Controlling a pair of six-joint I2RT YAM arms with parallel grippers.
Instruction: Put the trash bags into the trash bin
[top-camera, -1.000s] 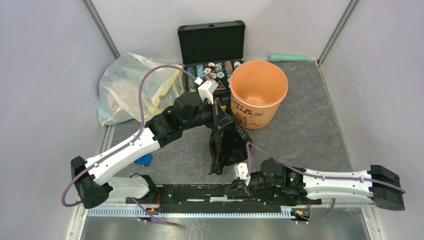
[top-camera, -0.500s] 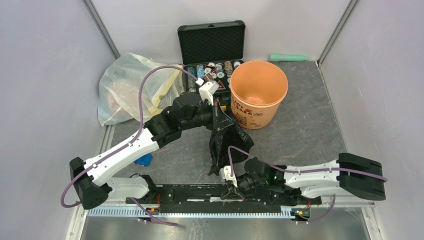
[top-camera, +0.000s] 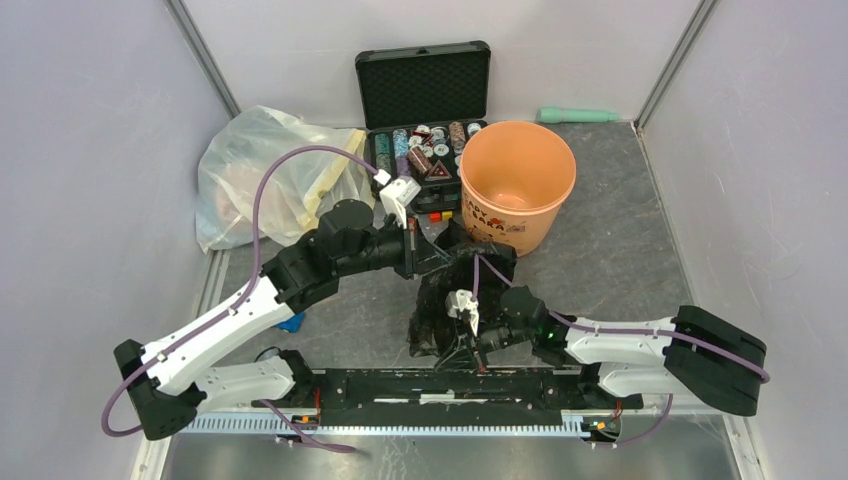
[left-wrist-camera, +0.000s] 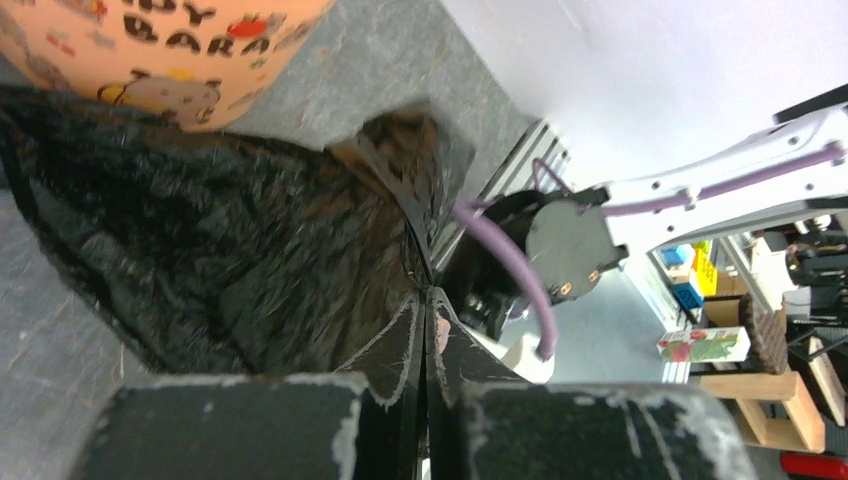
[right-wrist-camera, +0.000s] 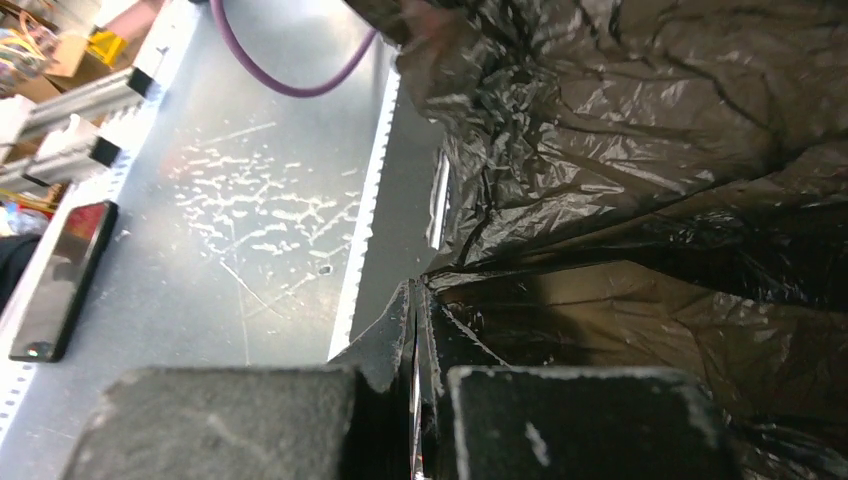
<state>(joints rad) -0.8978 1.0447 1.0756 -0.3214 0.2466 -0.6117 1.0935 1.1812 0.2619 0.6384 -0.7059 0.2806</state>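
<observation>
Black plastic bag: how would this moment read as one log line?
left claw: shut on wrinkled glossy black plastic bag | right claw: shut on bag | bag: outside round peach-orange plastic bucket

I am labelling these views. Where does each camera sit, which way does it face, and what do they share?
Top external: above and behind left arm and right arm, both whole, facing down on the table.
Left wrist: on the left arm, facing along the left gripper, shut on the bag; bin behind.
Right wrist: on the right arm, facing along the right gripper, shut on the bag; metal sheet beyond.
Shared: all three show the bag.
</observation>
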